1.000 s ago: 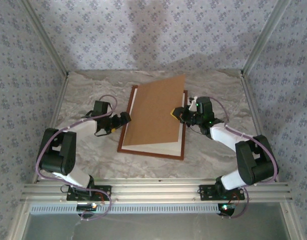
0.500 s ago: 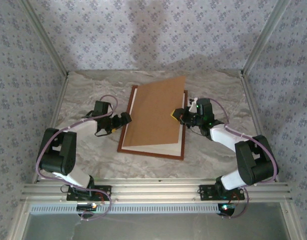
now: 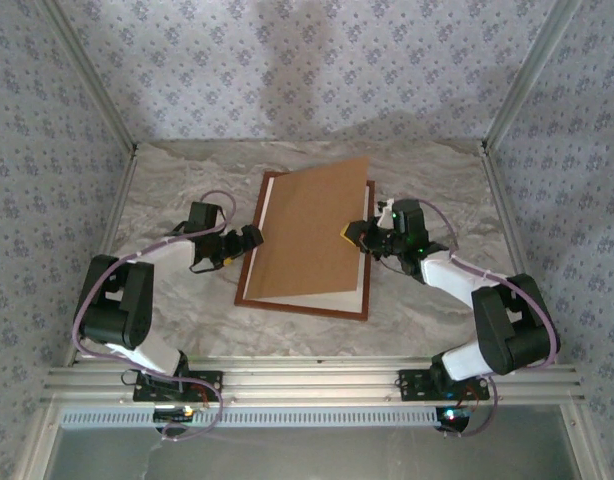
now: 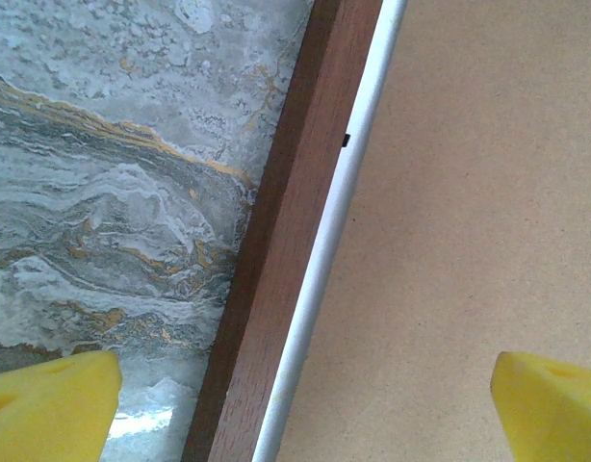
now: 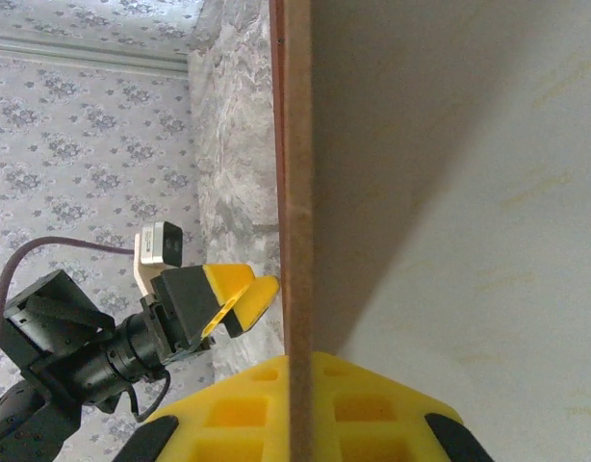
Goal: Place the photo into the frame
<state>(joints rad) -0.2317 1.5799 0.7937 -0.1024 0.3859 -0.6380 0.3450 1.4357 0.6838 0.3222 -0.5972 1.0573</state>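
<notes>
Nearest the camera in the top view, at 6 o'clock, an aluminium rail (image 3: 307,380) carries the two arm bases. From there both arms reach in over the marble bench (image 3: 427,320).

The left end effector (image 3: 255,237) sits at 9 o'clock of the frame (image 3: 302,305) with its jaws spread wide and nothing between them. In its wrist view, the left end effector (image 4: 300,404) straddles the frame's (image 4: 295,212) 9 o'clock rail. One yellow fingertip (image 4: 50,404) is over the bench (image 4: 113,192) and the other is over the backing board (image 4: 469,192). A thin pale strip (image 4: 348,192) runs between the rail and the board.

The right end effector (image 3: 352,230), at 3 o'clock of the frame, is clamped on the board's edge. In its wrist view, the right end effector (image 5: 294,385) pinches the thin brown edge of the backing board (image 5: 297,144) between yellow pads, and the left end effector (image 5: 233,298) shows beyond it.

The frame lies flat at the middle of the bench. The backing board (image 3: 312,230) tilts over it, with its 3 o'clock edge raised and its 9 o'clock edge low by the frame's rail. A pale strip (image 3: 307,295) shows at the 6 o'clock rail, and the rest beneath the board is hidden.

Patterned wallpaper (image 3: 307,70) closes the scene at 12 o'clock.
</notes>
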